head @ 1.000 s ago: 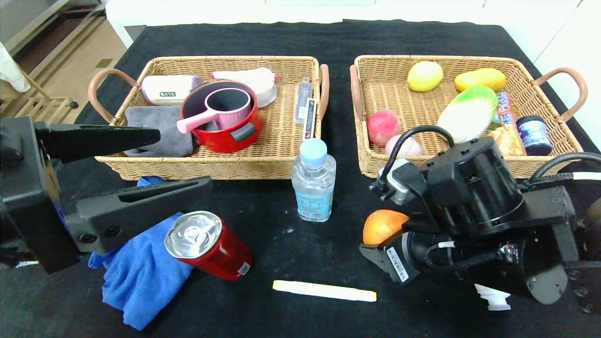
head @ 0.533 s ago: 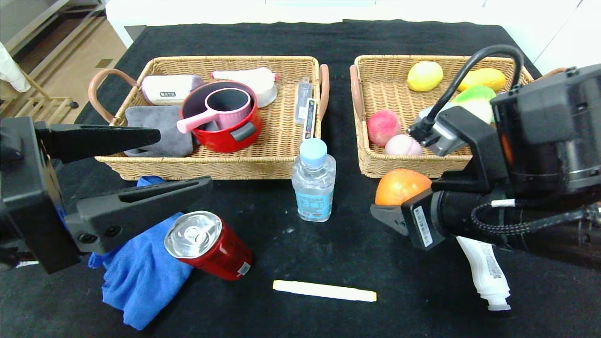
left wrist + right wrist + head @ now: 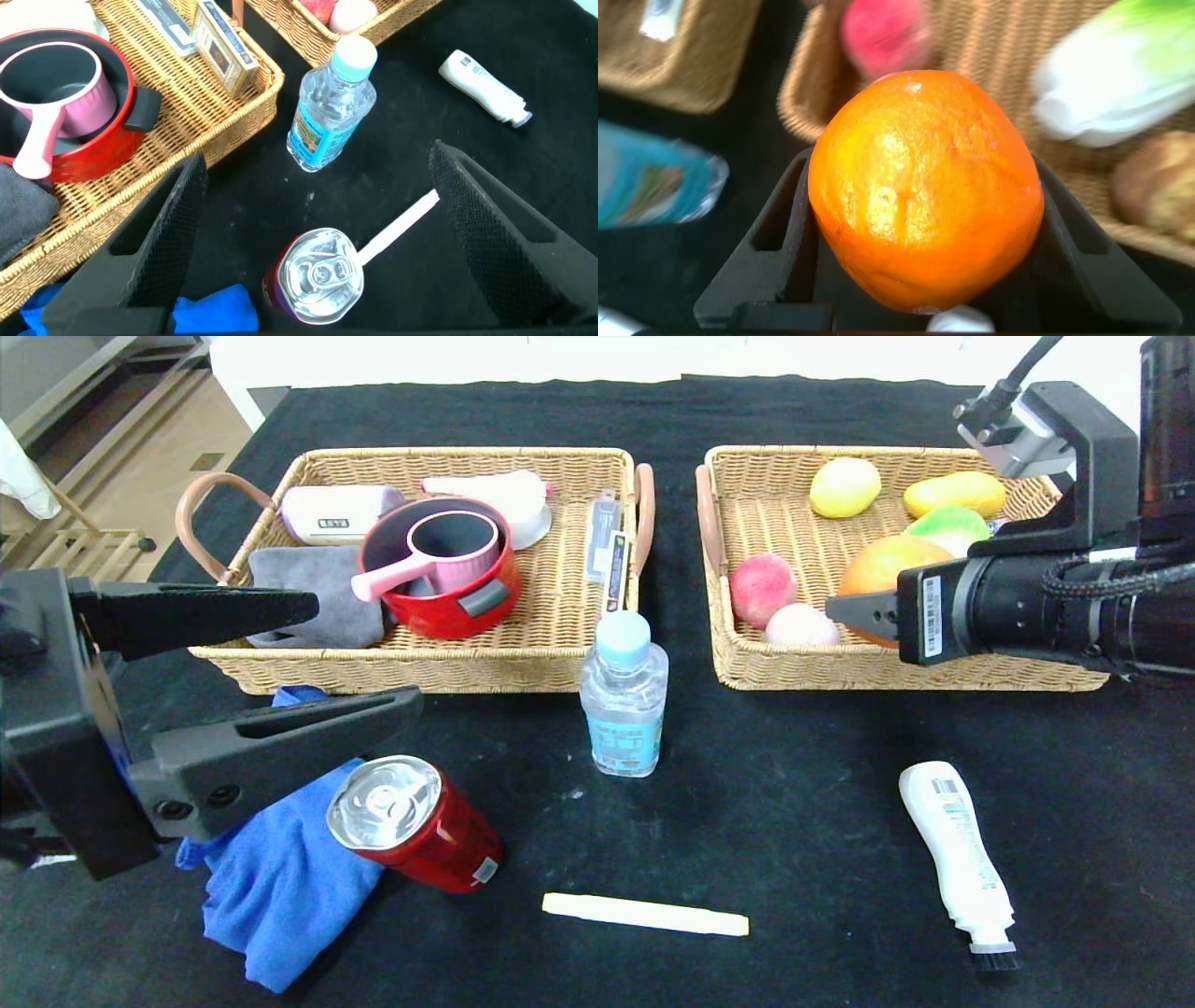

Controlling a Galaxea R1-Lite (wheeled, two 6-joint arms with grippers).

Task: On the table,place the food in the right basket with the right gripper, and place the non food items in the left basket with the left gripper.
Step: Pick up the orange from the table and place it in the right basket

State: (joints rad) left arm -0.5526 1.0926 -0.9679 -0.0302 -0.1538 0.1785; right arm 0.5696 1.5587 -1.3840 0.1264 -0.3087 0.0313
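My right gripper (image 3: 854, 593) is shut on the orange fruit (image 3: 878, 571) and holds it in the air over the right basket (image 3: 896, 679); the fruit (image 3: 924, 187) fills the space between the fingers (image 3: 775, 261). On the black table (image 3: 794, 784) stand the clear bottle (image 3: 624, 695) and, tilted, the red can (image 3: 411, 821). The blue cloth (image 3: 280, 887), the pale yellow stick (image 3: 644, 914) and the white brush-tipped bottle (image 3: 957, 854) lie on the table too. My left gripper (image 3: 364, 653) hangs open above the can (image 3: 318, 280), in front of the left basket (image 3: 401, 677).
The left basket holds a red pot (image 3: 448, 588) with a pink cup, a grey cloth (image 3: 317, 588) and small packs. In the right basket lie a peach (image 3: 761, 588), a lemon (image 3: 843, 485), a mango (image 3: 952, 493) and a cabbage.
My right gripper has carried the orange fruit up from the table's front and back over the right basket, uncovering the white bottle. The left arm has not moved.
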